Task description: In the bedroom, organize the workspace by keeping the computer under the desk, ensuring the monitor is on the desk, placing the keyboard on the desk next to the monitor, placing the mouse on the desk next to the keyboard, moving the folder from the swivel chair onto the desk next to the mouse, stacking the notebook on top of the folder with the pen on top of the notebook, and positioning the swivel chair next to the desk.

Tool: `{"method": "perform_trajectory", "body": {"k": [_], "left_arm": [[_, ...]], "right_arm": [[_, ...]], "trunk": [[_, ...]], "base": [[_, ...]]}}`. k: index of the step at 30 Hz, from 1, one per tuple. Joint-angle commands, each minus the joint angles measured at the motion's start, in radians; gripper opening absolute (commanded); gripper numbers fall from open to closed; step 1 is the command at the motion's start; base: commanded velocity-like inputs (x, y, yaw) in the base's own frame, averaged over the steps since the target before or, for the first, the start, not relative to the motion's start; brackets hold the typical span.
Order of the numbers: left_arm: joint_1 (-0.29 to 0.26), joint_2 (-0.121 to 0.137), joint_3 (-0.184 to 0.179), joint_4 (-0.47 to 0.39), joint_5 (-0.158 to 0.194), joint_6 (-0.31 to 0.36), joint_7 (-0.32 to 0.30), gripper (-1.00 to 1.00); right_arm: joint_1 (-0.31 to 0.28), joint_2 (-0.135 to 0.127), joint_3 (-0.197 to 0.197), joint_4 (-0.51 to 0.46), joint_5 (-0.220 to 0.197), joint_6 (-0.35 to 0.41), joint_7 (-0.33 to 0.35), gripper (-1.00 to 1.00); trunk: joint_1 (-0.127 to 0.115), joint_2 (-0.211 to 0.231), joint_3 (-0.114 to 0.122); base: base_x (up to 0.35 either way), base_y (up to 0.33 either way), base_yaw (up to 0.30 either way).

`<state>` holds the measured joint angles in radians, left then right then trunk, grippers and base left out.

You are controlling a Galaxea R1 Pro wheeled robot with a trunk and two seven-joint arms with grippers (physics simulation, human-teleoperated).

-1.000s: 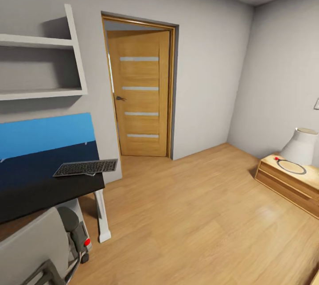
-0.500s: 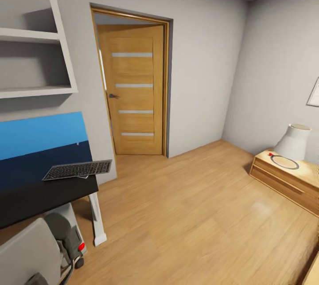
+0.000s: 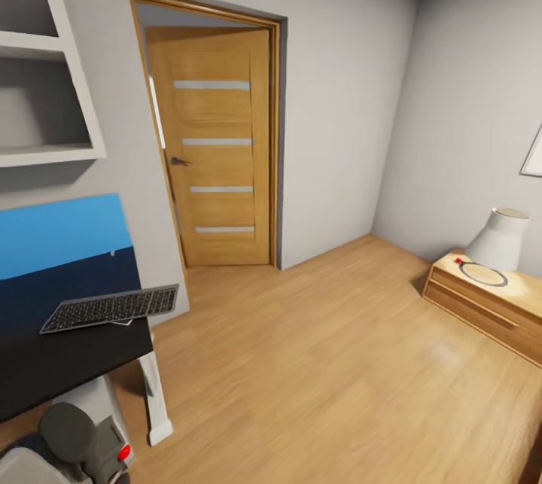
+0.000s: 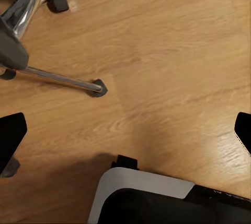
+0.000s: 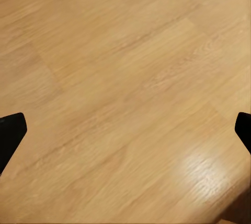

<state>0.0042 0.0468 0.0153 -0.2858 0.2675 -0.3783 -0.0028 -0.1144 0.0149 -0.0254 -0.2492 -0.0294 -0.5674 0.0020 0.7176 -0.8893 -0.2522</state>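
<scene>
Bedroom floor (image 5: 125, 98) under both wide-open, empty jaws — keyboard (image 3: 109, 308) on desk (image 3: 68, 363), well apart.

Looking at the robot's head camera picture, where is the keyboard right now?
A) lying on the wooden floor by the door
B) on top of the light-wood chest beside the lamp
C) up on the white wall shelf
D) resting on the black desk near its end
D: the keyboard lies on the black desk, close to the desk's end nearest the door, not on the floor, chest or shelf.
</scene>
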Motion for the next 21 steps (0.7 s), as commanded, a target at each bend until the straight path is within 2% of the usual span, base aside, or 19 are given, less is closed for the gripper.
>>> {"method": "perform_trajectory", "body": {"k": [1,5,14,18,21], "left_arm": [[0.000,0.000,0.001,-0.002,0.001,-0.001,0.000,1.00],[0.000,-0.001,0.001,-0.002,0.001,-0.001,0.000,1.00],[0.000,-0.001,0.002,-0.002,0.001,-0.001,0.000,1.00],[0.000,-0.001,0.002,-0.001,0.001,0.001,0.000,1.00],[0.000,-0.001,0.002,-0.001,0.002,0.001,0.000,1.00]], "right_arm": [[-0.001,0.000,-0.002,0.001,-0.003,-0.003,0.001,1.00],[-0.001,0.000,-0.002,0.001,-0.003,-0.003,0.001,1.00],[-0.001,0.000,-0.002,0.002,-0.003,-0.003,0.001,1.00],[-0.001,0.001,-0.002,0.002,-0.003,-0.003,0.001,1.00],[-0.001,0.002,-0.002,0.002,-0.003,-0.003,0.001,1.00]], "trunk": [[0.001,-0.001,-0.003],[0.001,-0.001,-0.006],[0.001,-0.001,-0.007],[0.001,-0.001,-0.007],[0.001,-0.001,-0.007]], "base": [[0.328,0.022,-0.110],[0.292,0.010,-0.184],[0.031,0.001,-0.273],[0.015,0.000,-0.099],[0.204,0.000,-0.022]]}}
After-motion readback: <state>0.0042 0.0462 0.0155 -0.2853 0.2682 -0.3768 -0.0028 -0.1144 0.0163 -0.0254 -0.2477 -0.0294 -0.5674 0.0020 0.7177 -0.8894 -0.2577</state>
